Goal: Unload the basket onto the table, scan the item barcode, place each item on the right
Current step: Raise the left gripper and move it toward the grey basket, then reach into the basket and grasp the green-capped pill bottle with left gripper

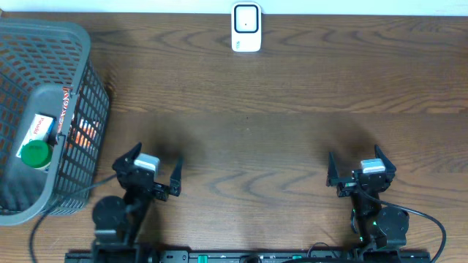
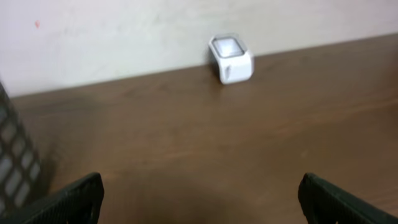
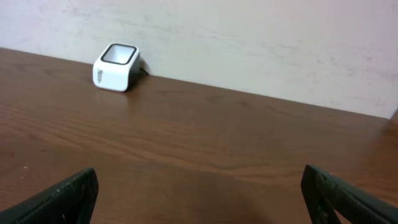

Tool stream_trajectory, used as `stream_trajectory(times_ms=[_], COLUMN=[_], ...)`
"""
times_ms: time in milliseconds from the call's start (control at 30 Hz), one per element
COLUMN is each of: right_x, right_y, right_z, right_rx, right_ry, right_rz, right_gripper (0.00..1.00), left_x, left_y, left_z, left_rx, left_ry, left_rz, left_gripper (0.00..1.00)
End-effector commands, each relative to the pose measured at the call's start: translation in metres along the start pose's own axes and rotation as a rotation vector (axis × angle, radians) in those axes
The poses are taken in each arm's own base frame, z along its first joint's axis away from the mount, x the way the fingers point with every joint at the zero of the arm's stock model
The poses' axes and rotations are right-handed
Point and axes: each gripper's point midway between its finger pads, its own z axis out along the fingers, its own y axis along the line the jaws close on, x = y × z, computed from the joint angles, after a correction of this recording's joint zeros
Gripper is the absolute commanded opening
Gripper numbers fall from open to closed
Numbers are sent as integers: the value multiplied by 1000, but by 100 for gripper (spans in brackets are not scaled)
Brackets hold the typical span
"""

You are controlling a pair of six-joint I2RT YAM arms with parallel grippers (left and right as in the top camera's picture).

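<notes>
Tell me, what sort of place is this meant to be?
Probably a mock shop checkout on a lab bench: a small white barcode scanner stands at the far edge of the wooden table, and a grey shopping basket on the left holds a green-capped item.

White scanner (image 1: 246, 28), grey basket (image 1: 73, 44)

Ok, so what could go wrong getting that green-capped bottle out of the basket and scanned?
1. The green-capped bottle stands upright inside the mesh basket, so the open left gripper may snag the wall or drag the basket while reaching in.
2. No barcode shows from above, so the bottle may get gripped with the code covered or turned away from the scanner at the table's far edge.
</notes>
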Motion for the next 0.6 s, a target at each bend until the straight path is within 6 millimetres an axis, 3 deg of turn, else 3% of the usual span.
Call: stream_trajectory(times_ms=[0, 133, 233, 433, 567], right_x=[0, 0, 0, 0, 0], right_y=[2, 2, 2, 2, 2], right_z=[0, 0, 0, 0, 0], right_rx=[-9, -9, -9, -9, -9], right_ry=[-1, -1, -1, -1, -1], right_rz=[14, 13, 13, 13, 13], right_gripper=[99, 99, 99, 99, 99], left_x=[-78, -134, -174, -188, -212], left_y=[-2, 1, -12, -19, 24], left_z=[-13, -16, -21, -22, -31], left_rx=[29, 39, 133, 180, -88], left_ry=[-27, 68, 133, 162, 130], left_rz=[-26, -104, -140, -207, -352], left_gripper=[99, 99, 99, 99, 98])
